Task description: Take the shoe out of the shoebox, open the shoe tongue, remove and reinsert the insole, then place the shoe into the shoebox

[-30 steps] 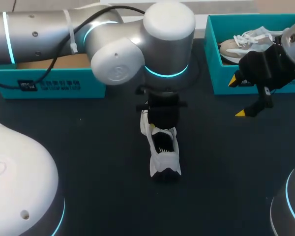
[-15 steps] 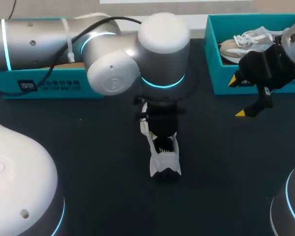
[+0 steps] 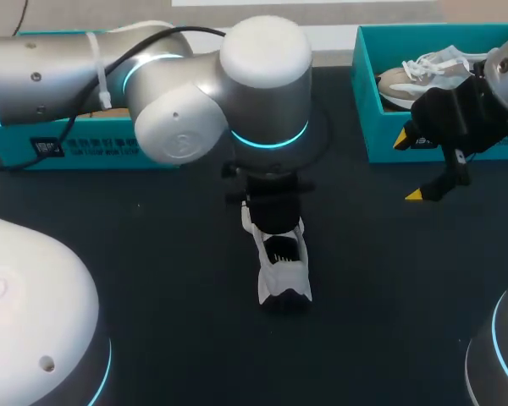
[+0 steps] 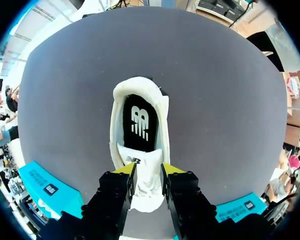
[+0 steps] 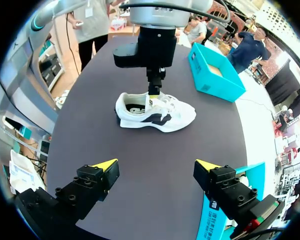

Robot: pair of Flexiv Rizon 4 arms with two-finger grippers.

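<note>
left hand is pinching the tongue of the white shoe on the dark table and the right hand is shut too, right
Not quite: the right hand is open, its yellow-tipped fingers wide apart with nothing between them, as the right wrist view shows. The left hand does pinch the tongue of the white lace-up shoe on the dark table.

The left arm (image 3: 152, 85) is spanning in from the left with its wrist pointing straight down at mid-table, and the left gripper (image 4: 147, 172) is pinching the shoe tongue (image 4: 142, 159) from both sides. The right arm (image 3: 501, 68) is hanging at the right side, the right gripper (image 5: 155, 167) holding its fingers wide apart.
</note>
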